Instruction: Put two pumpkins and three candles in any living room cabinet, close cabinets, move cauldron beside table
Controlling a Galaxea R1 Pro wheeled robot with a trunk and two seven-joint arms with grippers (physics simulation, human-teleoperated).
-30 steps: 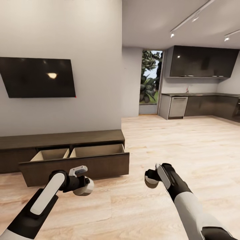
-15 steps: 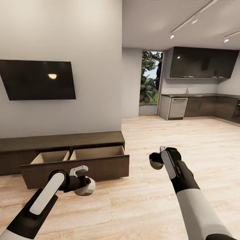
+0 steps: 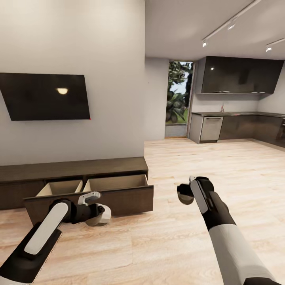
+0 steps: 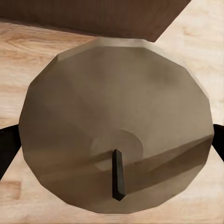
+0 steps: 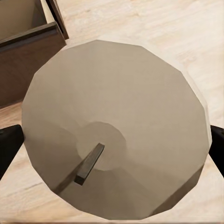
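While both arms hang low over the wood floor [image 3: 170, 241], each gripper carries 1 candle — a pale, faceted, squat candle with a short dark wick. The left gripper [image 3: 97, 211] is clamped on the left candle [image 4: 116, 126]; in the left wrist view its dark finger pads [image 4: 7, 147] press against both flanks of the wax, and the wick [image 4: 118, 175] points at the camera. The right gripper [image 3: 185, 194] grips the right candle [image 5: 116, 126] the same way, finger pads [image 5: 9, 144] tight on either side. Step in hand, as I judge it: stowing candles in the cabinet [image 3: 75, 180], the long low dark-brown unit under the wall TV [image 3: 45, 96]. Its wide drawer [image 3: 91, 196] is pulled out, showing 2 pale beige compartments; from the head view both look bare, though their floors are partly hidden by the drawer front. Left candle sits just in front of that drawer front, near its middle; right candle is farther off, beyond the drawer's right end. Next move calls for lifting each candle over the front lip, lowering it into a compartment, then releasing — left arm is the closer. Drawer must afterwards be pushed shut. Pumpkins, cauldron and table: location unknown from these views.
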